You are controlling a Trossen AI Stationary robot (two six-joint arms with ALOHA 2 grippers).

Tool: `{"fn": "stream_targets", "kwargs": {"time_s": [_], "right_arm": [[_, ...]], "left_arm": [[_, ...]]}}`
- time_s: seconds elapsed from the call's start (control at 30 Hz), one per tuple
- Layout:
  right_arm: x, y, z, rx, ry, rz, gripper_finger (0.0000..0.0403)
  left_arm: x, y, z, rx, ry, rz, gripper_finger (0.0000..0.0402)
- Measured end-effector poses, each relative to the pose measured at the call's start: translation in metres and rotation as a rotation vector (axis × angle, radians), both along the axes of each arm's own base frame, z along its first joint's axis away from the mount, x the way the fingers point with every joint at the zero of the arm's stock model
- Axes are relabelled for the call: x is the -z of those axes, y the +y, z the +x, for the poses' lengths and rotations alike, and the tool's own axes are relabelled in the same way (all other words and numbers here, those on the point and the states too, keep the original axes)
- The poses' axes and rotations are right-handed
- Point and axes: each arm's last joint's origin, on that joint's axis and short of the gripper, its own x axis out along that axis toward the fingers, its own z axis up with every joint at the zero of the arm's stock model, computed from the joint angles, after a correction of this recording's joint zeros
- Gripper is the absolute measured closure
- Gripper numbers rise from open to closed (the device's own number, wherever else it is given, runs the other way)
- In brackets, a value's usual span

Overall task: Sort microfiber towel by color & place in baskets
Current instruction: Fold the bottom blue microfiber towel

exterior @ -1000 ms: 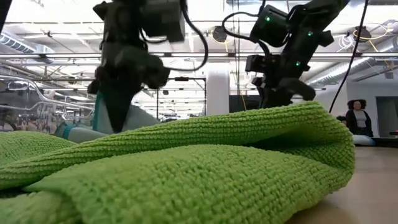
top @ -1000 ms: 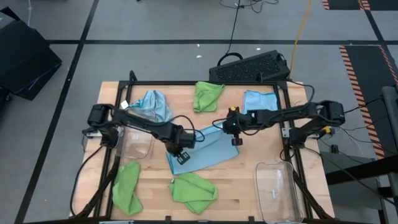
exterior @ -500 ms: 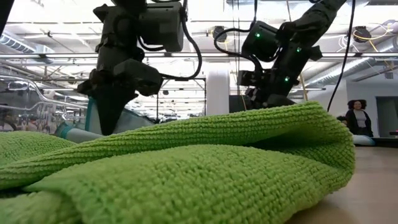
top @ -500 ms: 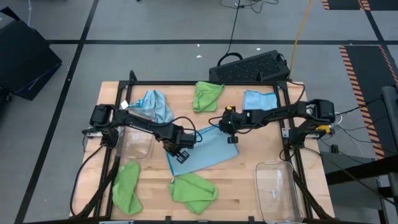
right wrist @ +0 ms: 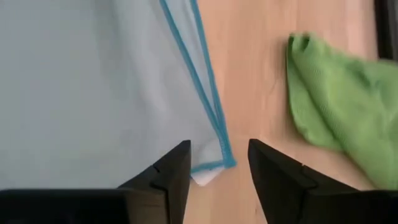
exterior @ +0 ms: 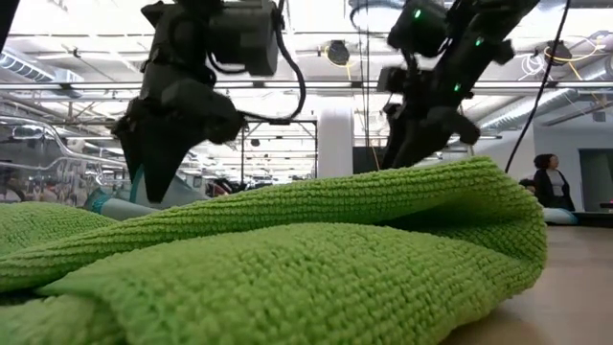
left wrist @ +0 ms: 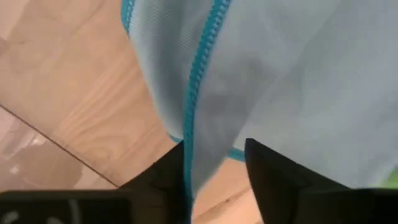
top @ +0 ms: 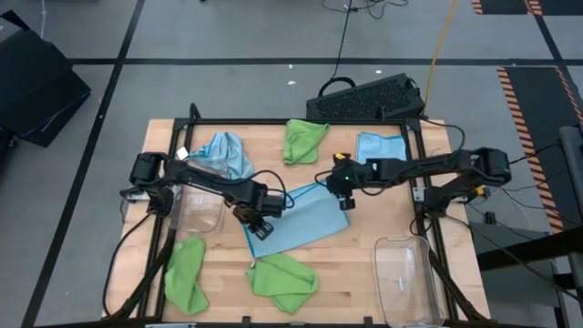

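Observation:
A light blue microfiber towel [top: 301, 221] lies folded over on the table's middle. My left gripper [top: 258, 215] points down over the towel's left end, fingers open; the towel's stitched edge [left wrist: 200, 93] runs between them. My right gripper [top: 343, 193] is open above the towel's far right corner [right wrist: 210, 169], which rests on the wood. Two more light blue towels lie at the far left [top: 224, 155] and far right [top: 378, 146]. Green towels lie at the far middle [top: 303, 139], near left [top: 187, 271] and near middle [top: 284, 281]. Clear baskets stand left [top: 196, 208] and near right [top: 405, 278]. My left gripper stands open with the towel's left end [left wrist: 214, 134] between its fingers, coming from above. Whether a finger touches the cloth I cannot tell.
A black perforated crate [top: 369, 98] sits past the table's far edge. A black frame [top: 301, 122] rims the table. In the low view the near green towel [exterior: 287, 259] fills the foreground and hides the table behind it. A person [exterior: 553, 182] stands far off.
Both grippers have opened and let go of the middle light blue towel. Its far right corner has dropped flat onto the wood. My right gripper dipped toward the towel, then rose again. My left gripper has stayed over the towel's left end.

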Motion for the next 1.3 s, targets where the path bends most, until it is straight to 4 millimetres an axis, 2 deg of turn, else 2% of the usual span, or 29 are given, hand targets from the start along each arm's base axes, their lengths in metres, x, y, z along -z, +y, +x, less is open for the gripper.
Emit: {"fn": "stream_targets", "kwargs": {"time_s": [0.17, 0.3, 0.43, 0.57, 0.67, 0.87, 0.97, 1.1, 1.3], "right_arm": [[-0.008, 0.020, 0.003, -0.138, -0.068, 0.074, 0.0259], [0.005, 0.029, 0.010, -0.173, -0.102, 0.096, 0.0260], [0.022, 0.033, 0.016, -0.139, -0.056, 0.141, 0.0261], [0.030, 0.040, 0.018, -0.153, -0.026, 0.150, 0.0261], [0.030, 0.045, 0.019, -0.147, -0.031, 0.170, 0.0261], [0.030, 0.053, 0.018, -0.182, -0.029, 0.259, 0.0262], [0.030, 0.053, 0.018, -0.189, -0.028, 0.259, 0.0262], [0.030, 0.053, 0.018, -0.185, -0.025, 0.262, 0.0262], [0.031, 0.053, 0.018, -0.153, -0.026, 0.276, 0.0262]], "left_arm": [[-0.022, 0.001, -0.008, -0.028, -0.068, 0.069, 0.0230], [-0.042, 0.001, -0.014, -0.066, -0.167, 0.214, 0.0246], [-0.050, 0.002, -0.016, -0.089, -0.210, 0.278, 0.0262], [-0.047, 0.005, -0.010, -0.134, -0.235, 0.244, 0.0269], [-0.037, 0.014, -0.003, -0.164, -0.218, 0.207, 0.0260], [-0.009, 0.060, 0.006, -0.330, -0.089, 0.077, 0.0216], [0.000, 0.075, 0.007, -0.337, -0.066, 0.012, 0.0205], [0.001, 0.075, 0.007, -0.293, -0.066, -0.050, 0.0202], [0.000, 0.064, 0.008, -0.213, -0.071, -0.116, 0.0202]]}}
